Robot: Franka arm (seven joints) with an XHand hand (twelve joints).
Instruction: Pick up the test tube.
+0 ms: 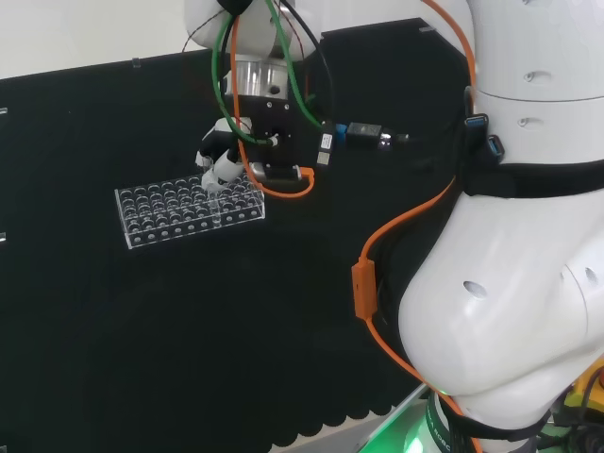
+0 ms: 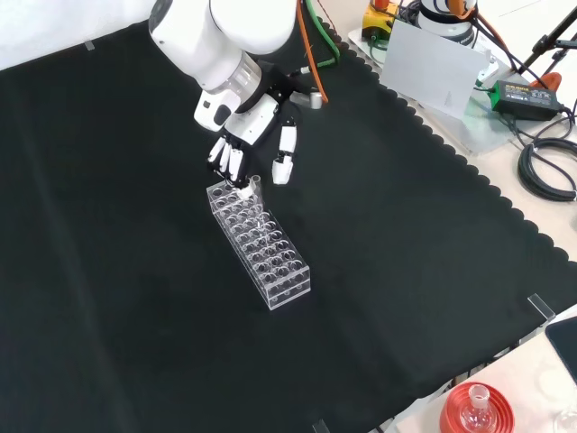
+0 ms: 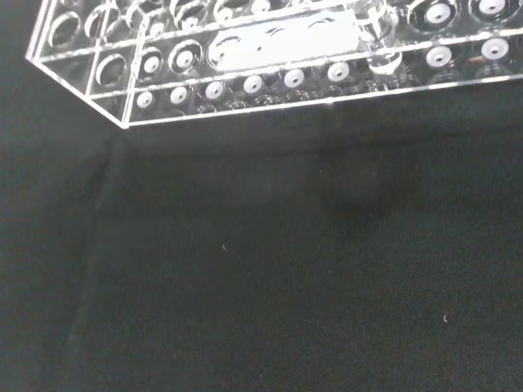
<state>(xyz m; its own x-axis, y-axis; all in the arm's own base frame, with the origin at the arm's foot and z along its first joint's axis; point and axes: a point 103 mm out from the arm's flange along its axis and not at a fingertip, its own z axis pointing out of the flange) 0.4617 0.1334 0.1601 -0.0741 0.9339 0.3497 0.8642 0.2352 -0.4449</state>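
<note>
In the front view, going from left to right, the black cloth on the table (image 2: 99, 271) lies bare until the clear plastic rack (image 2: 270, 257), which sits flat and runs away from the camera toward the arm. A rack like this is there to keep a slim glass tube standing upright, so that its open mouth can be reached from above.

The test tube (image 2: 255, 187) stands in a hole at the rack's far end, its rim rising a little above the top plate. The robot hand (image 2: 236, 152) hangs right over that end, fingers pointing down. Its fingertips (image 2: 242, 180) gather at the tube's mouth, while the thumb (image 2: 283, 158) stands apart to the right. The fingers look partly curled, but I cannot tell whether they pinch the tube yet.

In the wrist view the tube (image 3: 377, 37) shows as a clear cylinder in the rack's (image 3: 90, 77) near row.

Further right in the front view, a red ribbed stand (image 2: 476, 410) with a small flask sits at the cloth's edge, well apart.
</note>
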